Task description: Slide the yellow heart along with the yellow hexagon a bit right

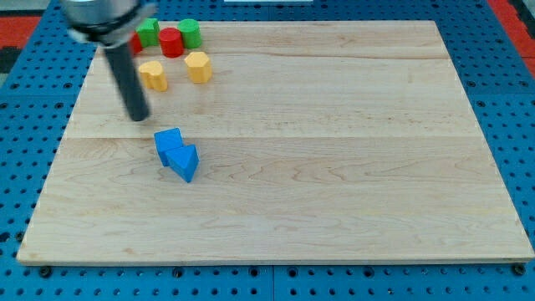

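The yellow heart point(153, 75) lies near the view's top left of the wooden board point(334, 167). The yellow hexagon point(198, 66) lies just to its right, a small gap between them. My tip point(138, 118) rests on the board below and slightly left of the yellow heart, apart from it. The rod rises up and to the left out of the view's top.
A green block point(149, 32), a red cylinder point(171, 42) and a green block point(190, 33) cluster at the top edge above the yellow blocks; another red block point(135, 43) is partly hidden behind the rod. Two blue blocks point(168, 144) point(185, 162) touch below my tip.
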You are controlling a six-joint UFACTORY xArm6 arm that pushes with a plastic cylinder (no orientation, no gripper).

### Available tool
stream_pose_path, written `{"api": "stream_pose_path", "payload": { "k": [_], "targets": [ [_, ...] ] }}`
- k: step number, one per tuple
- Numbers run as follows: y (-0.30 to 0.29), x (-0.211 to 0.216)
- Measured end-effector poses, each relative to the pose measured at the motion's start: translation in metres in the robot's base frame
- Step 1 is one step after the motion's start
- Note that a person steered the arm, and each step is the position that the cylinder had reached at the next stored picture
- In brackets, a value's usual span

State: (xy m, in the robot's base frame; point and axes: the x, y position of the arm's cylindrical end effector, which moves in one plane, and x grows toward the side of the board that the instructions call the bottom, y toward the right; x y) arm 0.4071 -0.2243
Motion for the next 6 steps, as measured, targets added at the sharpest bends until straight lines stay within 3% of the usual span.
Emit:
{"api": "stream_pose_path", "payload": {
  "k": [1, 2, 3, 4, 6],
  "targets": [
    [-0.035, -0.045],
    [-0.001, -0.068],
    [0.090, -0.083],
    [0.123, -0.097],
    [0.001, -0.088]
  ]
}}
